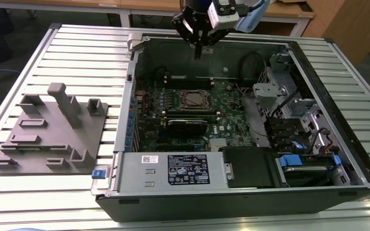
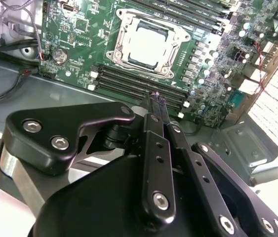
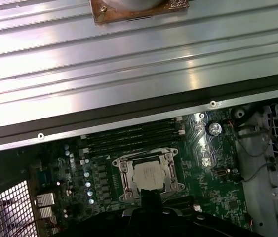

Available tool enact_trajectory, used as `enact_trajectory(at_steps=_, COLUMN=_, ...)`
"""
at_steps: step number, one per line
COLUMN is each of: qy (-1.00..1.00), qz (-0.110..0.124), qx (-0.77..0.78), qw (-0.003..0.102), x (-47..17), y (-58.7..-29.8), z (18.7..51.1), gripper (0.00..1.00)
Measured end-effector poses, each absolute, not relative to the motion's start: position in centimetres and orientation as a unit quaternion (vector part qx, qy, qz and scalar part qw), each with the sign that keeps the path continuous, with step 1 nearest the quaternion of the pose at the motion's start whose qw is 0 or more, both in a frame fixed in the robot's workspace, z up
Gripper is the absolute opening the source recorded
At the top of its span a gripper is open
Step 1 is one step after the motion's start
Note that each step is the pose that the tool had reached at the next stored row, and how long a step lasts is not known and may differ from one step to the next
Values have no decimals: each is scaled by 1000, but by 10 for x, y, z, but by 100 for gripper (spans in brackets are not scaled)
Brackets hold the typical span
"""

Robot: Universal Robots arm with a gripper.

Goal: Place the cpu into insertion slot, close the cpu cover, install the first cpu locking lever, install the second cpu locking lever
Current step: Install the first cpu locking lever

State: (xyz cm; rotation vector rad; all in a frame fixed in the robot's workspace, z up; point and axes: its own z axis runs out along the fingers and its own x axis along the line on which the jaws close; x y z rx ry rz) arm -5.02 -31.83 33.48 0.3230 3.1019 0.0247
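Here, the computer case (image 1: 236, 192) lies on a slatted metal table (image 1: 75, 53).

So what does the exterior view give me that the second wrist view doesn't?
Exterior view alone: the whole open computer case on the slatted table, the grey fixture block to the exterior view's left, the labelled power-supply box, and the gripper hanging above the case's far wall.
Second wrist view alone: the closed fingers up close, and the coin battery.
Both: the cpu seated in the insertion slot, with the cpu cover down around it.
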Motion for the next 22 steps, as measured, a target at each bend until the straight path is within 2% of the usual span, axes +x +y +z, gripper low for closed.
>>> enact_trajectory(at_steps=22, qy=995, qz=8, qx=104, qw=11, x=-50, y=-319, z=322, gripper=10)
